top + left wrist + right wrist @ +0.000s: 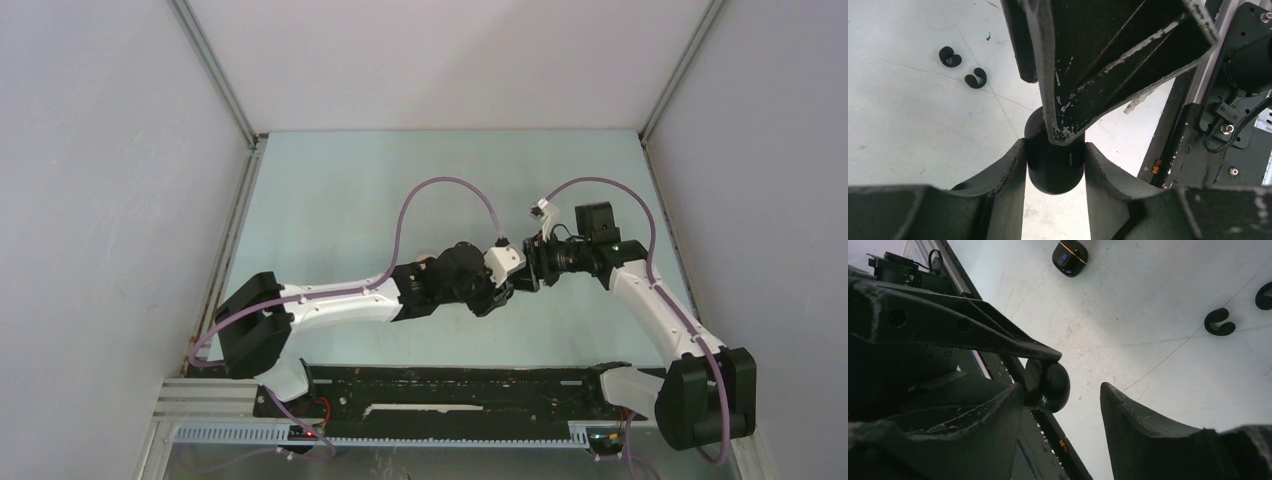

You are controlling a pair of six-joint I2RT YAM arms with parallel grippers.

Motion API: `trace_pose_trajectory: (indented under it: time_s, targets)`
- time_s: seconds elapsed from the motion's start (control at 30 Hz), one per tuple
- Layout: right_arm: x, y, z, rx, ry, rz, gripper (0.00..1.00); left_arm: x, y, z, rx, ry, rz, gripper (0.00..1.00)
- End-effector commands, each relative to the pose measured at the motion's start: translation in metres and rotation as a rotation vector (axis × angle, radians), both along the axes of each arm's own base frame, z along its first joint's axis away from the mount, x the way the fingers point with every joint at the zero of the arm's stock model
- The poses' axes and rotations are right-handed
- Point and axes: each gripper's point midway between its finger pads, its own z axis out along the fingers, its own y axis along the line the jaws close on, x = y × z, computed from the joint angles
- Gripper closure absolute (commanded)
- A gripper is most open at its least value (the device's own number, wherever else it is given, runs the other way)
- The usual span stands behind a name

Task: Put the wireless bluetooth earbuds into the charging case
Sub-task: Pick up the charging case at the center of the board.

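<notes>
Clamps the rounded black charging case (1055, 172) in the left gripper (1054, 145), with one finger pressed to each flank at nine and three o'clock. Brings both arms together near mid-table (330, 180) in the top view, reaching toward two o'clock with the left arm and toward ten o'clock with the right.

Holds the right gripper (1060, 390) with its jaws spread apart, grasping nothing. Lays one finger of it against the case, coming in from twelve o'clock in the left wrist view. Cannot tell whether the case's lid is up or down.

Leaves two black earbuds (949, 56) (975, 78) loose on the table at ten o'clock from the held case in the left wrist view, near each other but not touching, and well apart from both grippers. Shows the same pair at two o'clock in the right wrist view.

Shows a second case (1070, 257), black with an orange seam and a small blue lit panel, on the table at twelve o'clock from the held one in the right wrist view, well apart from it.
</notes>
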Motion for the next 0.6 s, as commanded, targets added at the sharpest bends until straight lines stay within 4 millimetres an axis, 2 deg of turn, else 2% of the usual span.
trace_pose_trajectory:
  time_s: [0.0,0.3,0.5,0.57]
  targets:
    - [-0.002,0.007,-0.001,0.029,0.027,0.028,0.40,0.004,-0.014,0.040,-0.086,-0.087,-0.025,0.74]
    - [-0.016,0.015,-0.007,0.060,0.087,0.103,0.50,0.006,-0.012,0.046,-0.093,-0.110,-0.009,0.76]
    - [-0.023,0.020,-0.005,0.090,0.123,0.154,0.66,0.011,-0.009,0.044,-0.086,-0.123,0.018,0.76]
    - [-0.024,0.021,-0.005,0.093,0.125,0.163,0.73,0.016,-0.005,0.044,-0.083,-0.140,0.052,0.72]
